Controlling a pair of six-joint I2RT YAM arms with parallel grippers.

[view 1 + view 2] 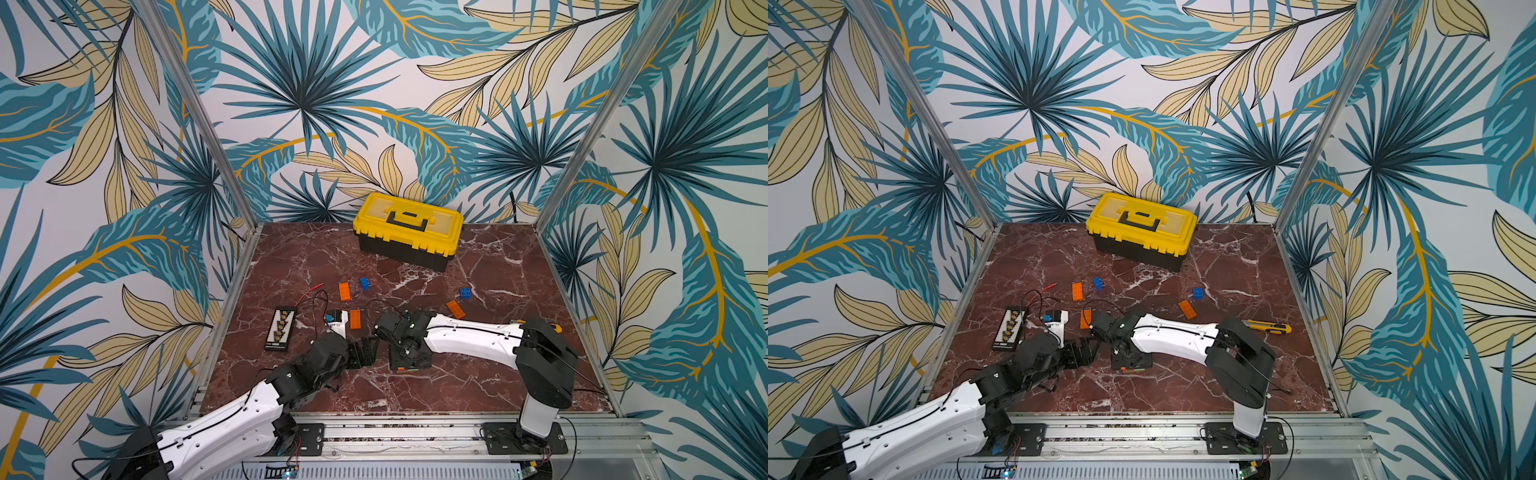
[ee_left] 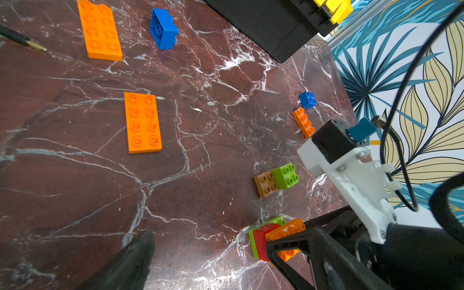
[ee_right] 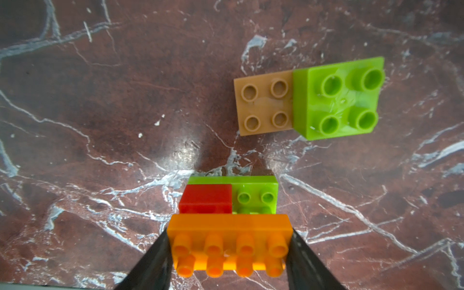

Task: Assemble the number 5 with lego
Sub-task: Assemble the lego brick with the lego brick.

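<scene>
Orange brick (image 3: 229, 226) pinched in R gripper (image 3: 229, 251) on red brick (image 3: 206, 198), L gripper (image 1: 365, 351) spread wide, toolbox (image 1: 407, 226) lid shut

Enclosed on three sides by palm-leaf wallpaper (image 1: 374, 83) in teal, tan and white. Floored with a red-brown, white-veined marble-patterned tabletop (image 1: 498, 266). Framed by slanting aluminium posts (image 1: 196, 112) at rear corners, aluminium rail (image 1: 395, 432) along near edge. Evenly, diffusely lit.
</scene>
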